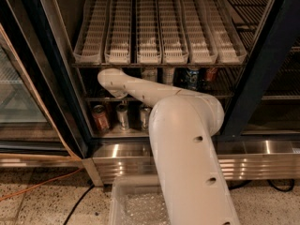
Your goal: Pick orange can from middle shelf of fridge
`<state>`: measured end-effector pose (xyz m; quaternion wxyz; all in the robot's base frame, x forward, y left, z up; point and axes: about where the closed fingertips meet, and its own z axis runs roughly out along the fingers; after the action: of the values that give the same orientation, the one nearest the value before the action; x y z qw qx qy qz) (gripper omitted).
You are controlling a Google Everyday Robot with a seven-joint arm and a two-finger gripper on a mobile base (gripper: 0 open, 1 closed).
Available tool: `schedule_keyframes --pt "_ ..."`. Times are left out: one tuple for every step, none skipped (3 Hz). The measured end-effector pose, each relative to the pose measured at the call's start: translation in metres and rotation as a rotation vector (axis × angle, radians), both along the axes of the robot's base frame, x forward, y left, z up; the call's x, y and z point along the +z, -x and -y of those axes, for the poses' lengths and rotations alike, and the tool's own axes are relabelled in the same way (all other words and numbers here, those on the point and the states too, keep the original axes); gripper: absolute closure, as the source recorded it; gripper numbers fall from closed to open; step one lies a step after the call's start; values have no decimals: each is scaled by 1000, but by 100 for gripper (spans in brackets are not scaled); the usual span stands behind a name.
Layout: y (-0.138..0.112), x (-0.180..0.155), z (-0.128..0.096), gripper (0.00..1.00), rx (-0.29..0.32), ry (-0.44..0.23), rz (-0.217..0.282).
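My white arm reaches into the fridge (262, 64), and its rounded end (111, 80) rests at the left of the middle shelf (220, 96). The gripper lies beyond that end in the dark, hidden from this view. Several cans stand in the middle shelf's back row. A dim can with a pale top shows just above my arm and is partly covered by it. A dark blue can (191, 77) and a reddish can (211, 74) stand to its right.
White slotted glide trays (159, 27) fill the level above. On the steel floor below stand a reddish-brown can (100, 117) and two silver cans (123, 116). The glass door (23, 97) hangs open at left. A clear bin (133, 205) sits on the floor in front.
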<state>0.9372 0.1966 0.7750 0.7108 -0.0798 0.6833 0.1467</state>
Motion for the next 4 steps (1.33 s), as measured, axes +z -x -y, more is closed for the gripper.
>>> schedule_keyframes --pt "0 0 0 43 0 0 0" --pt "0 0 0 66 0 0 0" --pt "0 0 0 89 0 0 0" --pt "0 0 0 100 0 0 0"
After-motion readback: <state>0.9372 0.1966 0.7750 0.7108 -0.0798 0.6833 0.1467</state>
